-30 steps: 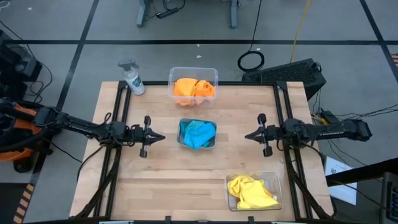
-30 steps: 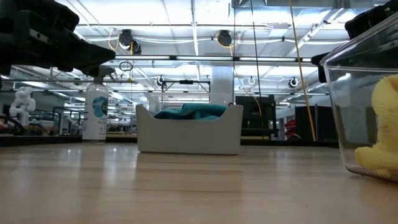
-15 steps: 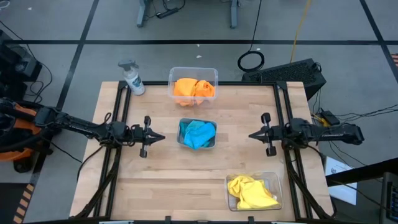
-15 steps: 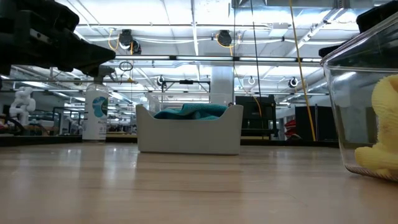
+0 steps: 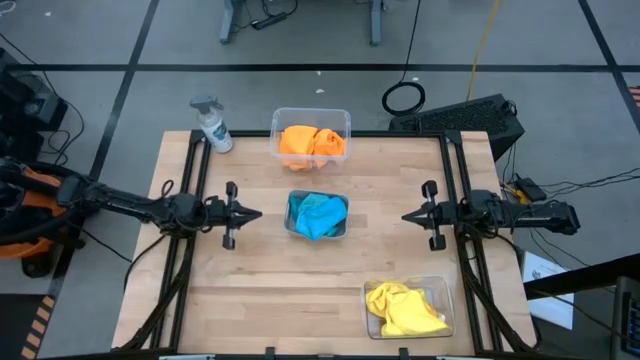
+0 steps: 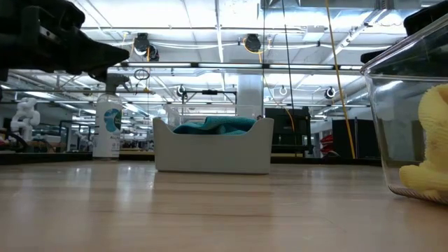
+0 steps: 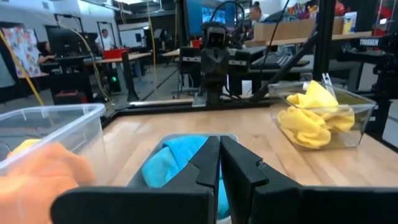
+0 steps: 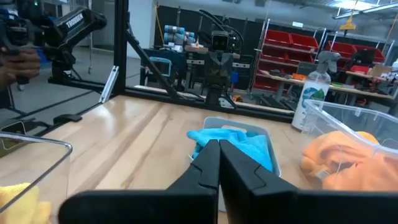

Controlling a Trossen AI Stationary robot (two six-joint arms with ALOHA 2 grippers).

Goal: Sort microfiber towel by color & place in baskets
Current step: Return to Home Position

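Orange towels [image 5: 312,141] lie in a clear basket [image 5: 282,118] at the table's far edge. Turquoise towels [image 5: 318,214] fill the small greyish basket [image 5: 292,226] at the middle. Yellow towels [image 5: 402,309] lie in a clear basket [image 5: 372,290] near the front right. My left gripper [image 5: 258,213] hangs shut at the table's left, pointing level at the middle basket. Opposite it at the right, my right gripper [image 5: 406,216] is shut too, also level and pointing at that basket. Neither holds anything.
A grey-white spray bottle [image 5: 212,124] stands at the far left corner. Black frame rails [image 5: 192,180] run along the table's left and right sides [image 5: 462,180]. Bare wood lies between the baskets and at the near left. A person's hand [image 8: 15,62] shows in the room beyond.
My right gripper has drawn back toward the table's right edge, away from the middle basket. My left gripper has barely moved. Both stay shut; the towels and baskets have not moved.
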